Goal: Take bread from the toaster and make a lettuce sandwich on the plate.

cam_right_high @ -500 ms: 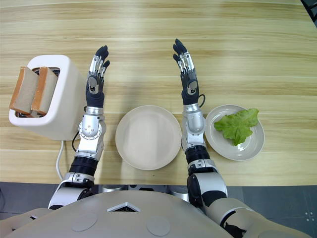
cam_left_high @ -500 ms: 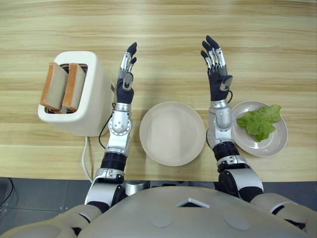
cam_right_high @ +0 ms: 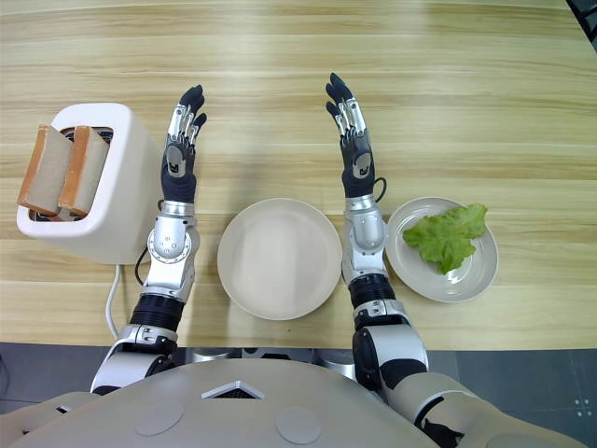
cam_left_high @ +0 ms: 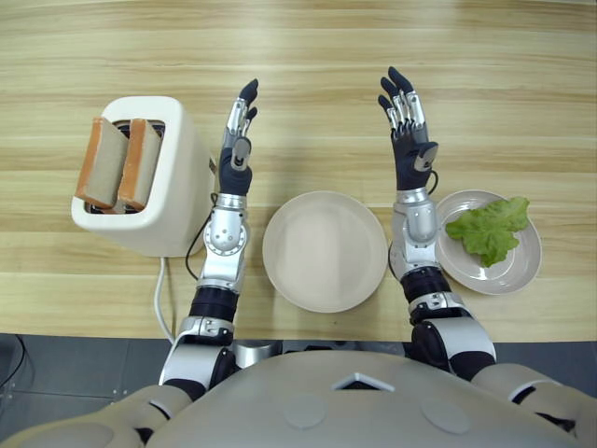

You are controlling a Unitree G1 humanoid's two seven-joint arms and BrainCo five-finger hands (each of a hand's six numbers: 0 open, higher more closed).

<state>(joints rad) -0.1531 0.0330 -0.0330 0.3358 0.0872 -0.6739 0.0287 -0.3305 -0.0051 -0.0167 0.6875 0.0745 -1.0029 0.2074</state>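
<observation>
2 bread slices (cam_left_high: 118, 164) upright in toaster (cam_left_high: 182, 201), bench (cam_left_high: 485, 56) left. Plate (cam_left_high: 325, 252) centre; lettuce (cam_left_high: 489, 228) on side dish (cam_left_high: 524, 269), right. My left hand (cam_left_high: 238, 140), right hand (cam_left_high: 407, 126): fingers spread, holding nothing. Step: bread pickup, not begun. Next, likely: left hand pinches 1 slice.

One toaster (cam_left_high: 177, 187) stands on one wooden desk (cam_left_high: 373, 56). It holds two pieces of bread: a left bread slice (cam_left_high: 101, 163) and a right bread slice (cam_left_high: 138, 163). Right of the toaster are two plates, an empty plate (cam_left_high: 324, 250) and a smaller plate (cam_left_high: 513, 273), with one lettuce leaf (cam_left_high: 490, 229).
</observation>
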